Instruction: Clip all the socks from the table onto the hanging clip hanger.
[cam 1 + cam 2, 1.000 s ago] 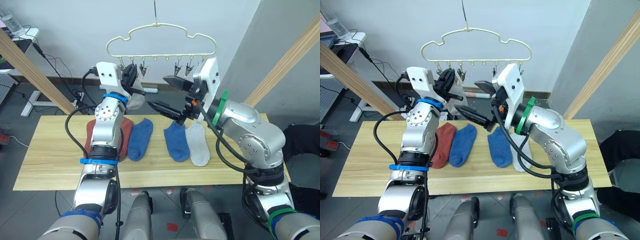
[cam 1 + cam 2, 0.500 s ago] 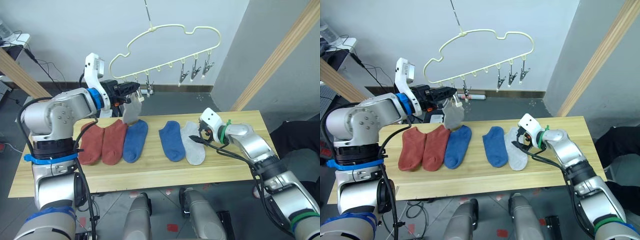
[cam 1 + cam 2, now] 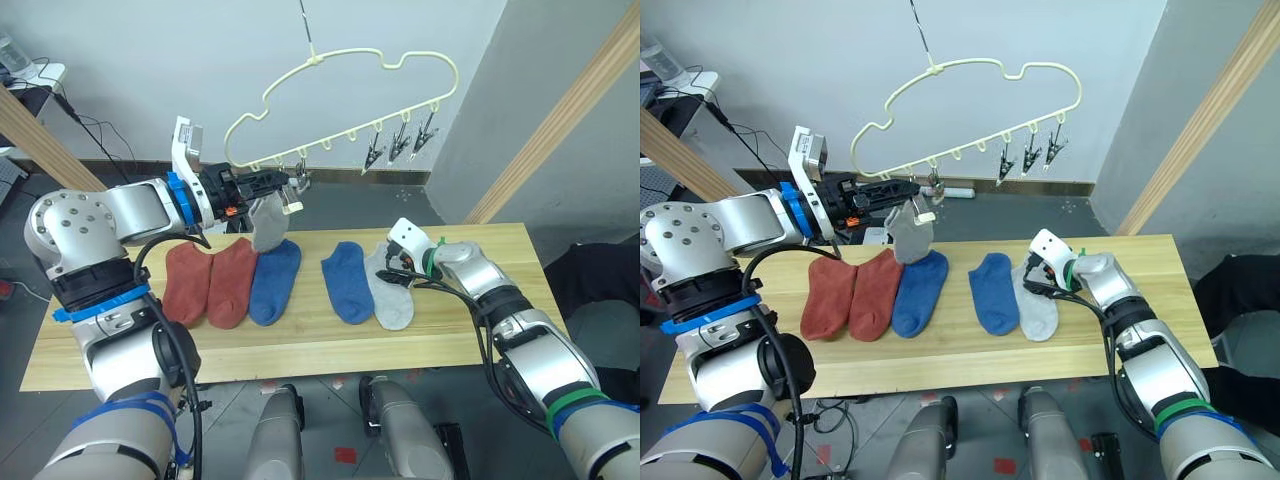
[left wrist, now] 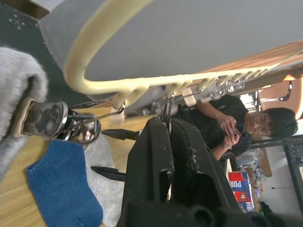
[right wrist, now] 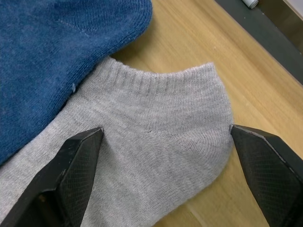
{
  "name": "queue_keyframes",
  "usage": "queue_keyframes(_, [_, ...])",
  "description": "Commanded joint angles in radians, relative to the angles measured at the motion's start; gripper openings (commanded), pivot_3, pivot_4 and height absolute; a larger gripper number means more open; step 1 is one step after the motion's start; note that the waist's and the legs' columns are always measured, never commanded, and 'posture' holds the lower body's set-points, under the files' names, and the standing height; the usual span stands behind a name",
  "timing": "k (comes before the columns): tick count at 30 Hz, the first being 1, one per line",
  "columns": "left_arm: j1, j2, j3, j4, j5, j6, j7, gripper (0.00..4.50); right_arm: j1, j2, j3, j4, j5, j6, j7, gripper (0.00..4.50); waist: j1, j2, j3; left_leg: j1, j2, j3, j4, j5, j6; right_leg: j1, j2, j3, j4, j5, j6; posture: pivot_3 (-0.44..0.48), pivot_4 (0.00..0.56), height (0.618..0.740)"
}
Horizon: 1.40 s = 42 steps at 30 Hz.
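Your left gripper [image 3: 285,184] is raised beside the low end of the clip hanger [image 3: 345,90], its two black fingers [image 4: 158,156] pressed together with no gap showing in the left wrist view, where a thin wire runs right at their tips; whether they actually pinch it you cannot tell. Just past those tips a light grey sock [image 3: 268,222] hangs from a metal clip [image 4: 45,118] on the hanger's tilted row, dangling above the table [image 3: 120,345]. Further along the pale yellow frame, three more clips [image 3: 400,148] hang free near its raised end. Down on the tabletop, going from your left, two rust-red socks [image 3: 208,282] lie side by side and touching, then a blue sock [image 3: 275,280] just beside them, partly under the hanging grey one as seen from the head. A strip of bare wood separates it from a second blue sock [image 3: 345,282], whose edge overlaps the second grey sock [image 3: 390,295]. Your right gripper [image 3: 400,272] is low over that grey sock's cuff end, spread wide: in the right wrist view its fingers [image 5: 75,165] straddle the sock's heel area, one tip near each side, holding nothing. A person [image 4: 232,125] sits in the background of the left wrist view.
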Motion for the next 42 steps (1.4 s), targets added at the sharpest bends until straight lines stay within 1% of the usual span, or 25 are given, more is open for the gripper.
queue_keyframes(1, [0.019,0.005,-0.002,-0.017,-0.021,0.028,0.031,0.01,0.000,0.004,0.004,0.037,-0.038,-0.004,0.018,4.50,0.000,0.000,0.000,0.001,0.000,0.000,0.000,0.000,0.000,0.001,0.000,0.000,0.000,0.000,0.000,0.029,0.328,0.740])
queue_keyframes(2, [0.018,0.004,0.000,-0.015,-0.029,0.028,0.035,0.01,0.001,0.005,0.004,0.039,-0.042,-0.003,0.030,4.50,0.000,0.000,0.000,0.002,0.000,0.000,0.000,0.000,0.000,0.002,0.000,0.000,0.000,0.000,0.000,0.029,0.328,0.740])
queue_keyframes(5, [0.021,0.004,0.002,-0.016,-0.038,0.028,0.047,0.00,0.019,0.004,0.002,0.022,-0.050,-0.010,0.041,3.92,0.001,0.000,0.000,0.005,-0.001,0.000,0.000,0.000,0.000,0.005,0.000,0.000,0.000,0.000,0.000,0.029,0.326,0.740])
queue_keyframes(11, [0.019,0.003,0.002,-0.013,-0.052,0.028,0.059,0.00,0.063,-0.010,0.006,-0.052,-0.062,-0.003,0.068,1.88,0.001,0.000,0.000,0.010,-0.001,0.000,-0.001,0.000,-0.001,0.010,0.000,0.000,-0.002,0.000,0.000,0.026,0.323,0.740])
queue_keyframes(14, [0.013,-0.001,0.005,-0.010,-0.039,0.028,0.057,0.00,0.106,-0.035,0.008,-0.125,-0.073,-0.004,0.084,0.85,0.004,0.000,0.000,0.010,-0.001,-0.001,-0.001,0.000,-0.001,0.010,0.000,0.000,-0.002,0.000,0.000,0.024,0.319,0.740])
queue_keyframes(16, [0.014,-0.004,0.010,-0.010,-0.037,0.028,0.057,0.00,0.148,-0.066,-0.006,-0.242,-0.065,-0.012,0.100,0.21,0.006,0.000,0.000,0.010,-0.001,0.000,-0.001,0.000,-0.001,0.010,0.000,0.000,-0.002,0.000,0.000,0.026,0.318,0.740])
queue_keyframes(17, [0.014,-0.006,0.011,-0.010,-0.035,0.028,0.057,0.00,0.166,-0.080,-0.012,-0.294,-0.064,-0.017,0.107,0.04,0.007,0.000,0.000,0.010,-0.001,0.000,-0.001,0.000,-0.001,0.010,-0.001,0.000,-0.002,0.000,0.000,0.030,0.318,0.740])
queue_keyframes(18, [0.016,-0.006,0.013,-0.011,-0.034,0.028,0.057,0.00,0.187,-0.102,-0.016,-0.367,-0.059,-0.008,0.123,0.04,0.009,0.000,0.000,0.010,-0.001,0.000,-0.001,0.000,-0.001,0.010,-0.001,0.000,-0.002,0.000,0.000,0.030,0.316,0.740])
queue_keyframes(22, [0.020,-0.013,0.024,-0.009,-0.038,0.028,0.061,0.00,0.266,-0.195,-0.034,-0.708,0.008,0.141,0.253,0.04,0.008,0.000,0.000,0.009,-0.001,0.000,-0.002,0.000,-0.001,0.010,-0.001,0.000,-0.002,0.000,0.001,0.030,0.316,0.740])
queue_keyframes(24, [0.020,-0.015,0.027,-0.005,-0.041,0.028,0.060,0.00,0.284,-0.208,-0.061,-0.859,0.069,0.227,0.286,0.04,0.006,0.000,0.000,0.009,-0.001,0.000,-0.002,0.000,-0.001,0.010,-0.001,0.000,-0.002,0.000,0.001,0.026,0.309,0.740])
queue_keyframes(25, [0.019,-0.015,0.028,-0.003,-0.040,0.028,0.060,0.00,0.287,-0.211,-0.074,-0.936,0.105,0.282,0.301,0.04,0.005,0.000,0.000,0.009,-0.001,0.000,-0.002,0.000,-0.001,0.010,-0.001,0.000,-0.002,0.000,0.001,0.021,0.306,0.740])
queue_keyframes(27, [0.009,-0.020,0.035,0.011,-0.046,0.028,0.062,0.00,0.268,-0.176,-0.107,-1.123,0.236,0.457,0.318,0.04,0.003,0.000,0.000,0.010,0.000,-0.001,-0.002,0.000,-0.002,0.010,0.000,-0.001,-0.002,0.000,0.001,0.017,0.304,0.740])
queue_keyframes(28, [0.005,-0.022,0.037,0.015,-0.048,0.028,0.063,0.00,0.262,-0.167,-0.116,-1.176,0.273,0.514,0.317,0.04,0.002,0.000,0.000,0.010,0.000,-0.002,-0.002,0.000,-0.002,0.009,0.000,-0.001,-0.002,0.000,0.001,0.013,0.301,0.740])
queue_keyframes(29, [0.002,-0.022,0.035,0.016,-0.046,0.028,0.059,0.00,0.246,-0.119,-0.135,-1.215,0.325,0.583,0.290,0.04,0.002,0.000,0.000,0.010,0.001,-0.002,-0.002,0.000,-0.002,0.009,0.000,-0.001,-0.002,0.000,0.001,0.013,0.301,0.740])
queue_keyframes(31, [-0.005,-0.025,0.033,0.021,-0.043,0.028,0.057,0.00,0.218,-0.041,-0.158,-1.252,0.389,0.689,0.232,0.04,0.003,0.000,0.000,0.010,0.001,-0.003,-0.002,0.001,-0.003,0.010,0.000,-0.002,-0.002,0.000,0.001,0.013,0.297,0.740])
queue_keyframes(34, [-0.014,-0.028,0.036,0.028,-0.041,0.028,0.061,0.00,0.210,-0.038,-0.136,-1.272,0.395,0.710,0.203,0.04,0.010,0.000,0.000,0.009,-0.001,-0.003,-0.002,0.001,-0.004,0.010,-0.001,-0.002,-0.002,0.000,0.001,0.009,0.294,0.740])
queue_keyframes(37, [-0.020,-0.035,0.034,0.030,-0.043,0.028,0.061,0.00,0.198,-0.009,-0.097,-1.231,0.374,0.669,0.161,0.04,0.022,0.000,0.000,0.008,-0.002,-0.002,-0.002,0.001,-0.003,0.010,-0.002,-0.002,-0.005,0.000,0.001,0.009,0.294,0.740])
queue_keyframes(42, [-0.018,-0.037,0.031,0.027,-0.049,0.028,0.064,0.00,0.168,0.012,-0.055,-1.170,0.352,0.604,0.126,0.04,0.023,0.000,0.000,0.007,-0.002,-0.002,-0.004,0.001,-0.003,0.008,-0.002,-0.002,-0.006,0.000,0.001,0.015,0.300,0.740])
